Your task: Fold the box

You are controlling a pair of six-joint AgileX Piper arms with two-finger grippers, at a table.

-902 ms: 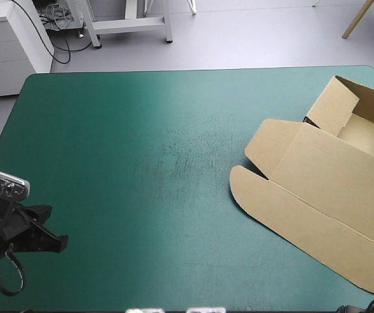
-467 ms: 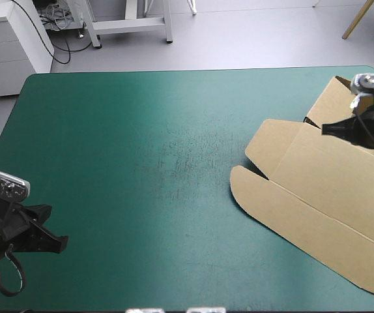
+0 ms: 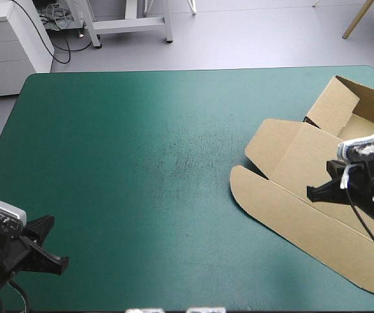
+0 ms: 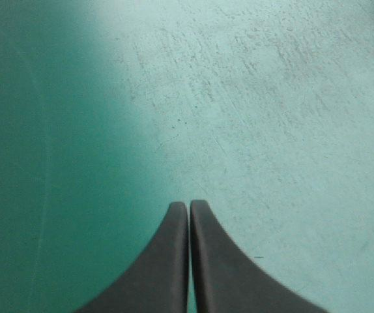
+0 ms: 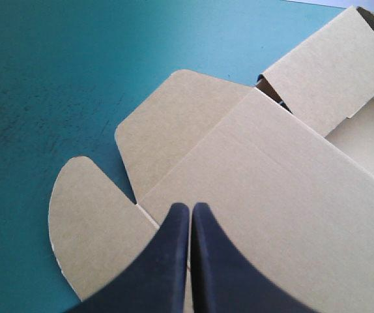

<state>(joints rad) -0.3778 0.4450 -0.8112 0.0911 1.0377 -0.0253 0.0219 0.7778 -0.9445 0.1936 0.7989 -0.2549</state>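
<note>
The table (image 3: 141, 163) has a matte teal-green cover, scuffed with fine dark scratches around its middle. The box (image 3: 285, 202) lies at the right side and reaches from the far right corner toward the near edge. It is plain brown board, dull and smooth, with clean cut edges and straight pressed creases.

Its largest part is the lid (image 3: 298, 163), a wide panel lying flat. Along the lid's near-left edge runs a long front flap (image 3: 291, 225) with rounded ends. The tray (image 3: 333, 104) is at the far right, its walls raised and its inside open. A smaller rounded ear (image 3: 272, 140) juts from the lid's far-left side, and a narrow slit parts it from the flap.

The right gripper (image 5: 191, 207) is over the lid with its fingers pressed together into one point, holding nothing. The tip is just short of the crease where lid meets flap. It does not touch the board. The left gripper (image 4: 189, 205) is well apart, over bare cover at the near left corner, closed and empty as well.

The step looks like working the lid or its flap. To do it well, I judge the tip should bear right on the crease, pushing evenly, since loose board on a smooth cover may slide or twist. The idle arm could brace the tray.
</note>
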